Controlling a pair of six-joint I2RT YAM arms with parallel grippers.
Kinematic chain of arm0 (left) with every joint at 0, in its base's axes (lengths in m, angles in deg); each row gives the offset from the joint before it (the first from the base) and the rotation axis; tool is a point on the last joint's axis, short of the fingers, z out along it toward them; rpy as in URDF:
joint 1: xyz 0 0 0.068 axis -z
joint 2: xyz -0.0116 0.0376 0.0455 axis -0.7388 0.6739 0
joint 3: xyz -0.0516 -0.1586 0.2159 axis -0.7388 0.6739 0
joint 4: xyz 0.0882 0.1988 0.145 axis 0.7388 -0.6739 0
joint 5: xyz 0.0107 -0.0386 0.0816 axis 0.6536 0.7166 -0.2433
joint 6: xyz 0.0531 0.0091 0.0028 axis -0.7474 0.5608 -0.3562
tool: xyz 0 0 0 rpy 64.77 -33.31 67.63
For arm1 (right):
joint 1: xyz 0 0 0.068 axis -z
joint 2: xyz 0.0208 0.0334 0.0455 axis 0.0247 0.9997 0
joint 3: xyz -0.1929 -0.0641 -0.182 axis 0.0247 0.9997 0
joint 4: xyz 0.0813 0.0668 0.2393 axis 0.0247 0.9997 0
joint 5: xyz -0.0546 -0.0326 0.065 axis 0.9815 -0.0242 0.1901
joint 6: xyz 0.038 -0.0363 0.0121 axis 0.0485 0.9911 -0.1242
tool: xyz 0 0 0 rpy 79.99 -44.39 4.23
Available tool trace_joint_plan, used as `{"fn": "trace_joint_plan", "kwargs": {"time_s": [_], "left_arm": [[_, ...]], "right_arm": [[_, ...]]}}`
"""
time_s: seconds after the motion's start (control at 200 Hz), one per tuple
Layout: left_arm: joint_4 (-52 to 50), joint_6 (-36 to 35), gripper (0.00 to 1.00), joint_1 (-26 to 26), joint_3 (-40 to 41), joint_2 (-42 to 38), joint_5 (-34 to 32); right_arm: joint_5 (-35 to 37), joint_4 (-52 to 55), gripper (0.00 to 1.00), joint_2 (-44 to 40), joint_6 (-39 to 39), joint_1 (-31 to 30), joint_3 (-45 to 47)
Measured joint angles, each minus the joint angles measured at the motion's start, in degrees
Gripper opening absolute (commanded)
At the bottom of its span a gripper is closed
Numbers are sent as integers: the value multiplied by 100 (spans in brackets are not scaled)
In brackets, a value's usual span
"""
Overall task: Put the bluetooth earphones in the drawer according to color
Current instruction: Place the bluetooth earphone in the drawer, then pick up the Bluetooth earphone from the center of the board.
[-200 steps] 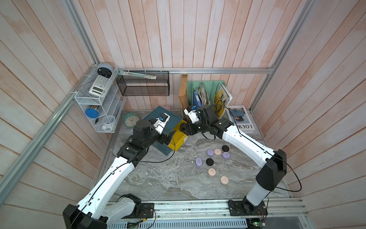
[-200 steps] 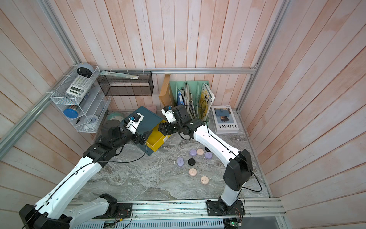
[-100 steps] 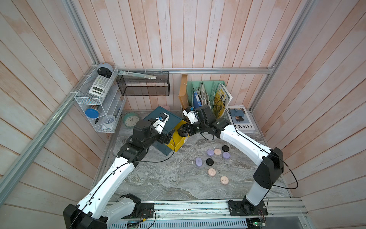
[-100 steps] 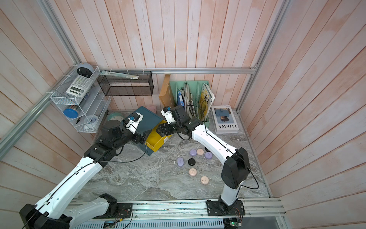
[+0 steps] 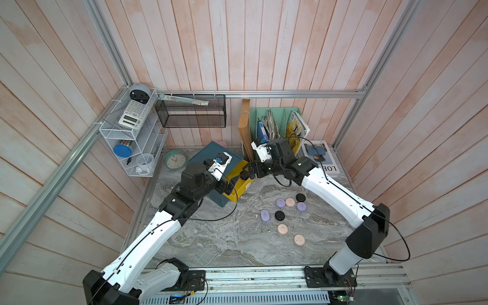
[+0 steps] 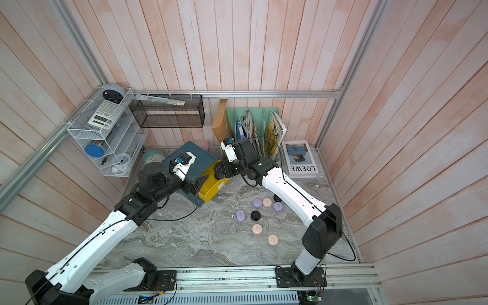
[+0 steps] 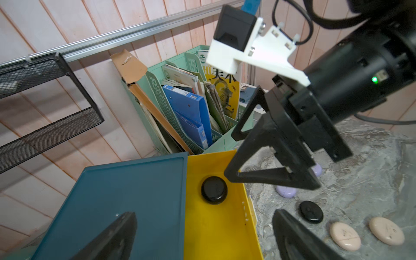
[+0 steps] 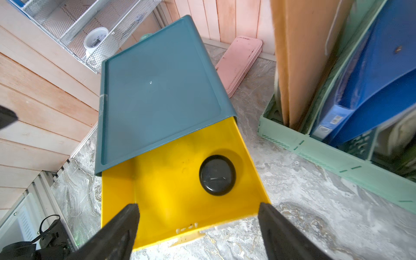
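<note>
Over the last second the right gripper [image 8: 198, 206] has spread its jaws wide. It now grips nothing and hangs just above the pulled-out yellow drawer [image 8: 166, 184], where one black earphone case [image 8: 217, 175] lies loose on the drawer floor. The left gripper [image 7: 203, 213], jaws fully apart and empty, hovers close by the same drawer of the teal chest [image 8: 157, 90]. On the bench [image 5: 224, 237] lie two black cases [image 5: 280, 215], three lilac cases [image 5: 280, 202] and three pale pink cases [image 5: 282, 229].
</note>
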Motion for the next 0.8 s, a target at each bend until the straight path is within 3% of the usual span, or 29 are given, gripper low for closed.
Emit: {"fn": "trace_joint_plan", "kwargs": {"time_s": [0.465, 0.8], "left_arm": [[-9, -4, 100, 953, 0, 413, -131], [-7, 13, 100, 1438, 0, 728, -160]], "right_arm": [[380, 151, 90, -1338, -170, 1434, 1635], [365, 240, 90, -1716, -356, 2308, 2415]]}}
